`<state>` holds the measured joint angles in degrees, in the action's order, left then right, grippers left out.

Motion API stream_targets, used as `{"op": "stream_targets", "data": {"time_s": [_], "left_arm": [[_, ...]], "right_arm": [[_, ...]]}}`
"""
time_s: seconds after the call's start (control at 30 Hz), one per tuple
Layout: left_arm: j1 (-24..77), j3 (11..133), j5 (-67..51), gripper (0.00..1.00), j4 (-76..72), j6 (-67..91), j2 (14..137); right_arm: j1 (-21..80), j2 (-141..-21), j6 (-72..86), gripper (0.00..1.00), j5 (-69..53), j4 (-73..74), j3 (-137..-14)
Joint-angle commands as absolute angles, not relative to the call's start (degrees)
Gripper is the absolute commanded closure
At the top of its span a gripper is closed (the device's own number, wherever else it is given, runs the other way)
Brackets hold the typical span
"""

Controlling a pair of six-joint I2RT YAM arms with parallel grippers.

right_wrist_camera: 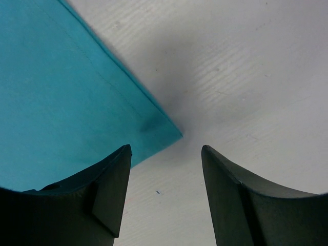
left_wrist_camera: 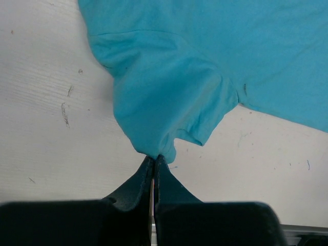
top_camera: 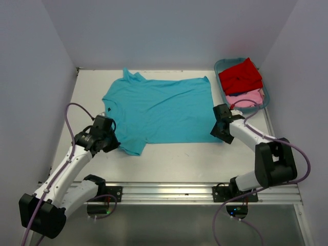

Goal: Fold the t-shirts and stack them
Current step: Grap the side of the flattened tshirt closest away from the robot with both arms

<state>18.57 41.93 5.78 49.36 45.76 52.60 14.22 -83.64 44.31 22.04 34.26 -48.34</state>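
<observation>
The turquoise t-shirt lies spread flat in the middle of the table, neck toward the left back. My left gripper is shut on the edge of its near-left sleeve, with the cloth pinched at the fingertips. My right gripper is open and empty just above the table, at the shirt's near-right hem corner, which lies between the fingers and slightly ahead of them. A red t-shirt and a pale pink t-shirt lie bunched in the tub.
A rigid teal plastic tub stands at the back right corner. White walls enclose the table on left, back and right. A metal rail runs along the near edge between the arm bases.
</observation>
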Motion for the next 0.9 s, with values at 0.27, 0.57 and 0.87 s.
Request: {"op": "stream_targets", "data": {"time_s": [0.27,0.57,0.87], "left_arm": [[19.0,45.4,5.6,1.00,46.9,44.1,53.6],[19.0,45.6,5.6,1.00,48.0,44.1,52.7],[19.0,45.1,4.7,1.00,48.0,44.3,52.6]], "right_arm": [[14.1,-83.0,49.0,0.42,24.5,33.8,-42.8],[14.1,-82.5,46.8,0.44,20.1,31.5,-43.2],[14.1,-78.2,46.8,0.46,22.5,31.8,-42.8]]}}
